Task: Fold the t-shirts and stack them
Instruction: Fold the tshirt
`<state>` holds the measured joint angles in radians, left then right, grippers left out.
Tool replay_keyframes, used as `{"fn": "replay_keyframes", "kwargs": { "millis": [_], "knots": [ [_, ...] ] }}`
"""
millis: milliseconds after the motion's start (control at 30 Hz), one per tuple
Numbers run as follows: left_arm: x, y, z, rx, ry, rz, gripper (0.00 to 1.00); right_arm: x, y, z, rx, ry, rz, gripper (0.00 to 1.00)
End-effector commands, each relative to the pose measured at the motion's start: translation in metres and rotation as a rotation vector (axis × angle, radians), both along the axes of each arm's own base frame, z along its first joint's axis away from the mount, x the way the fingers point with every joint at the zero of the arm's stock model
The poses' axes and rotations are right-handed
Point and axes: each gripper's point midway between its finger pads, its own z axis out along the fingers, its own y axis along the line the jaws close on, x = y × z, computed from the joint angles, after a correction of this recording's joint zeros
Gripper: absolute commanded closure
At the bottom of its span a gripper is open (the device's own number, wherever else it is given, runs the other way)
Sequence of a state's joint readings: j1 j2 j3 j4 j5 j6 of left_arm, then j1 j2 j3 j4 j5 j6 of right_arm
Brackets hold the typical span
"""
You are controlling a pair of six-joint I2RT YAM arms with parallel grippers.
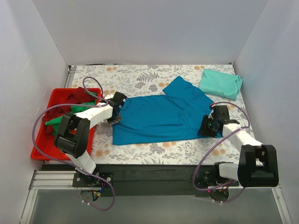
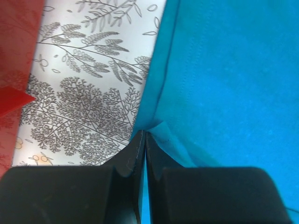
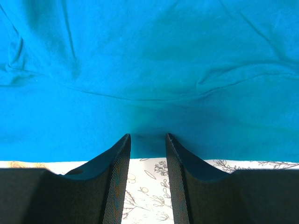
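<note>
A deep blue t-shirt lies spread flat across the middle of the table. My left gripper sits at the shirt's left edge. In the left wrist view it is shut on a pinch of the blue t-shirt, with blue cloth showing between the jaws. My right gripper is at the shirt's front edge, towards its right end. It stands open with its tips on the blue hem and nothing gripped. A pale mint green t-shirt lies folded at the back right.
A red plastic tray stands at the left, close beside my left arm, holding a bright green shirt and a dark red one. Its wall shows in the left wrist view. White walls enclose the floral-patterned table.
</note>
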<state>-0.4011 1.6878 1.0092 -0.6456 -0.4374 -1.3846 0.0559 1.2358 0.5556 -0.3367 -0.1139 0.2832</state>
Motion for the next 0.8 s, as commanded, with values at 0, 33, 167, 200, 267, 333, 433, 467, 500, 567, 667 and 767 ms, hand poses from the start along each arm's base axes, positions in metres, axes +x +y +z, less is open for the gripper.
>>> {"fn": "replay_keyframes", "kwargs": {
  "millis": [0, 33, 167, 200, 267, 333, 433, 467, 500, 567, 667, 767],
  "knots": [
    [0.006, 0.010, 0.017, 0.011, -0.067, 0.028, 1.00, -0.002, -0.009, -0.013, -0.028, 0.048, -0.020, 0.57],
    [0.004, 0.010, 0.016, 0.013, -0.062, 0.028, 1.00, -0.003, -0.009, -0.015, -0.027, 0.057, -0.023, 0.57],
    [0.003, 0.013, 0.016, 0.008, -0.063, 0.035, 1.00, -0.004, -0.012, -0.019, -0.032, 0.082, -0.041, 0.57],
    [0.003, 0.014, 0.016, 0.010, -0.063, 0.035, 1.00, -0.004, -0.013, -0.020, -0.034, 0.083, -0.042, 0.58],
    [0.003, 0.013, 0.016, 0.003, -0.063, 0.033, 1.00, -0.001, -0.014, -0.017, -0.033, 0.074, -0.040, 0.57],
    [0.004, 0.009, 0.016, -0.011, -0.060, 0.014, 1.00, 0.007, -0.013, -0.008, -0.030, 0.044, -0.032, 0.58],
    [0.007, 0.007, 0.018, -0.016, -0.061, 0.000, 1.00, 0.024, -0.012, 0.014, -0.016, -0.029, -0.035, 0.57],
    [0.006, 0.007, 0.018, -0.015, -0.059, -0.004, 1.00, 0.038, -0.013, 0.029, -0.015, -0.077, -0.031, 0.57],
    [0.007, 0.007, 0.020, -0.017, -0.064, -0.005, 1.00, 0.044, -0.013, 0.036, -0.016, -0.093, -0.032, 0.57],
    [0.008, 0.006, 0.023, -0.019, -0.070, -0.015, 1.00, 0.064, -0.014, 0.057, -0.022, -0.143, -0.025, 0.57],
    [0.009, 0.005, 0.029, -0.024, -0.082, -0.027, 1.00, 0.080, -0.026, 0.064, -0.025, -0.147, -0.050, 0.57],
    [0.010, 0.003, 0.033, -0.035, -0.093, -0.037, 1.00, 0.101, -0.029, 0.069, -0.027, -0.153, -0.041, 0.57]
  ]
}}
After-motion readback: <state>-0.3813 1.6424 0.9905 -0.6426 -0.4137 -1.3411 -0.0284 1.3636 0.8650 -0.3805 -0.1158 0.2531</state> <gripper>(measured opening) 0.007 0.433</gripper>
